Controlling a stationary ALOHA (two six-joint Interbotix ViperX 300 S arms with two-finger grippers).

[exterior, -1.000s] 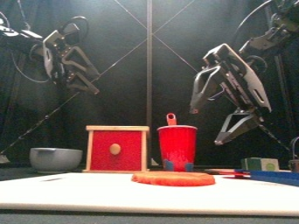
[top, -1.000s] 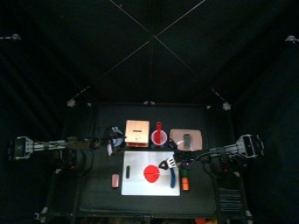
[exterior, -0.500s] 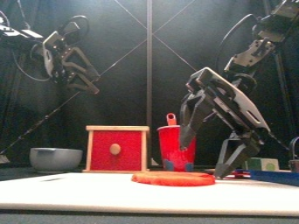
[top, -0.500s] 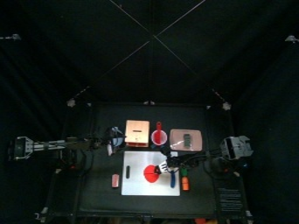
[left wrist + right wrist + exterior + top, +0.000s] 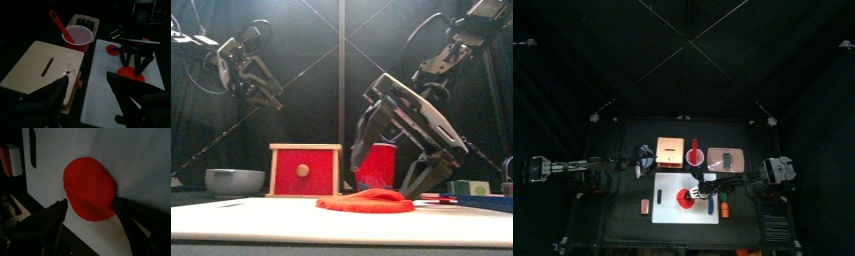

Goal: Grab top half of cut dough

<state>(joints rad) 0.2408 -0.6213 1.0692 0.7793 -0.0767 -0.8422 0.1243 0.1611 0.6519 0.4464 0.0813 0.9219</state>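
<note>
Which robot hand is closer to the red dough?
The right gripper: its open fingers straddle the red dough on the mat. The left gripper hangs high, far off over the table.

The right claw (image 5: 401, 178) has dropped (jaws wide) astride the red dough (image 5: 366, 203).

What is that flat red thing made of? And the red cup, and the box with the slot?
The red thing looks like soft, matte dough, judging by its crease and uneven edge. The red cup seems to be smooth plastic with a thin rim. The box looks like pale, unpainted wood.
</note>
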